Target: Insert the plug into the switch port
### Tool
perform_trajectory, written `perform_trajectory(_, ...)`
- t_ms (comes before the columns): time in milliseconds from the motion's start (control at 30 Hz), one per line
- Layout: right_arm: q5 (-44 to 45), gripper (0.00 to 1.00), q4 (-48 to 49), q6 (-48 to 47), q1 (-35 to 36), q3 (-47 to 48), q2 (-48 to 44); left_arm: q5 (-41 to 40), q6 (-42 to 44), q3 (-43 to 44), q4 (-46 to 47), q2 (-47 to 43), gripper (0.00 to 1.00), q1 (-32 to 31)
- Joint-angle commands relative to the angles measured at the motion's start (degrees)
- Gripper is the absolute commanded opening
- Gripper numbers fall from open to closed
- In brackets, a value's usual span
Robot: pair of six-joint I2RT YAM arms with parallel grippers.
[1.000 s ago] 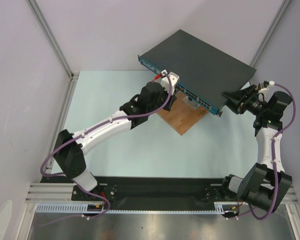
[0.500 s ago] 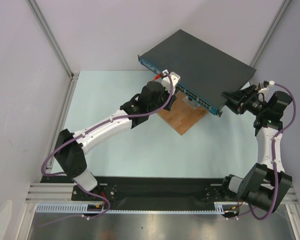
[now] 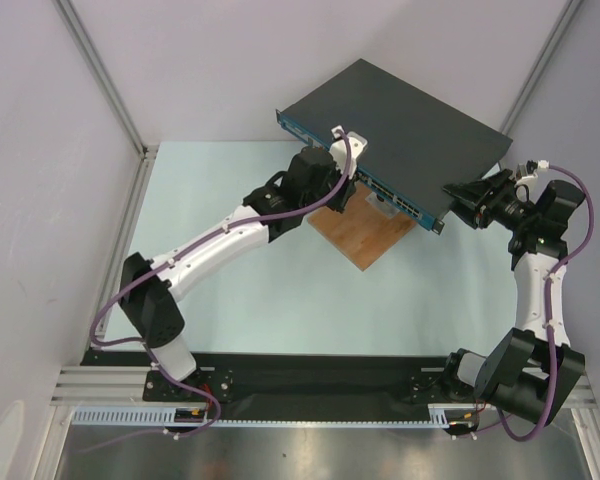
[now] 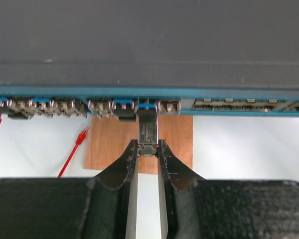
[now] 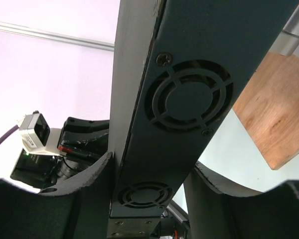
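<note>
The switch [image 3: 395,120] is a flat dark grey box lying slantwise at the back, its blue port strip [image 4: 89,92] facing my left arm. My left gripper [image 4: 147,147] is shut on the rear of a small metal plug [image 4: 147,128]. The plug's front end sits at a port mouth in the strip; how deep it goes is hidden. From above, the left gripper [image 3: 348,182] is pressed up to the strip. My right gripper [image 5: 152,167] is clamped on the switch's vented end [image 5: 182,107], one finger on each flat face, at the switch's right end [image 3: 458,196].
A brown wooden board [image 3: 365,232] lies under the switch's front edge. A thin red cable [image 4: 72,153] rests beside the board. Other ports to the left hold connectors [image 4: 40,105]. Walls and aluminium posts close in the back and sides.
My left arm has pushed forward and a little to the right, bringing the plug closer against the port strip. The right arm and the switch have stayed put.
</note>
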Motion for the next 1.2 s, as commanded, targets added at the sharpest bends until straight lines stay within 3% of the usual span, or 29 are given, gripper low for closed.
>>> perform_trajectory(0, 3.5, 0.0, -0.5, -12.9, 4.2, 1.2, 0.4, 0.7, -0.1, 7.2, 4.7, 1.4, 0.0, 0.9)
perform_trajectory(333, 3.3, 0.0, 0.2, -11.8, 4.7, 1.9, 1.1, 3.0, -1.5, 11.1, 5.4, 5.1, 0.04, 1.1)
perform_trajectory(533, 2.9, 0.0, 0.4, -11.4, 4.5, 2.4, 1.6, 6.6, -0.2, 6.5, 3.7, -1.3, 0.41, 2.2)
perform_trajectory(667, 2.7, 0.0, 0.6, -10.8, 4.2, 2.5, 1.7, 7.3, 0.2, 3.2, 0.5, -5.9, 0.55, 2.5)
perform_trajectory(767, 2.6, 0.0, 0.5, -10.8, 4.0, 2.5, 1.4, 6.6, -0.1, 0.7, -1.8, -8.6, 0.57, 2.5)
perform_trajectory(900, 2.5, 0.0, 0.5, -11.1, 3.9, 2.5, 1.4, 5.5, 0.2, -3.4, -2.1, -10.5, 0.49, 2.6)
perform_trajectory(933, 2.5, 0.0, 0.4, -11.3, 3.9, 2.5, 1.4, 5.5, 0.3, -3.6, -2.3, -10.5, 0.36, 2.6)
perform_trajectory(1033, 2.6, 0.0, 0.2, -11.5, 3.9, 2.5, 1.6, 6.1, -0.1, -2.5, -2.8, -8.8, 0.23, 2.6)
perform_trajectory(1167, 2.6, 0.0, 0.0, -11.4, 3.8, 2.4, 1.6, 7.7, -1.3, 0.1, -3.6, -5.4, 0.15, 2.5)
